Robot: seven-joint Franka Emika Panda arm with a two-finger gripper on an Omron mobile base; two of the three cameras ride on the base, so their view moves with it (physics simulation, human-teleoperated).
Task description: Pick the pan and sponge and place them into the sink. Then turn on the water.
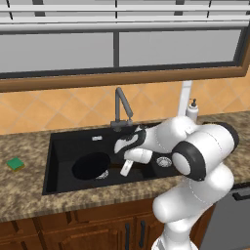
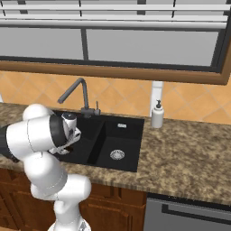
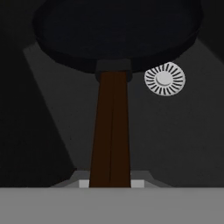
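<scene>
My pincer [image 1: 125, 168] is shut tight on the pan's handle [image 3: 110, 131], gripping it near the far end from the bowl. I hold it there because the handle is the only thin part my fingers can close around; the bowl is too wide. From the hand view the handle runs straight away from me, dark brown with a fine seam down its middle, and meets the pan [image 1: 92, 165] at a short black collar.

The pan hangs out ahead of my wrist, down inside the wide basin of the sink [image 1: 58, 141], with the silver drain [image 3: 165, 78] showing just past its rim. I cannot tell whether its base already touches the basin floor. It is round, shallow and black all over, so it nearly melts into the black basin.

I judge the pan is as good as placed and needs only letting go. The sponge [image 1: 15, 164], green over yellow, lies on the counter [image 1: 29, 195] well left of the sink. The tap [image 1: 122, 108] stands behind the basins, no water running.
</scene>
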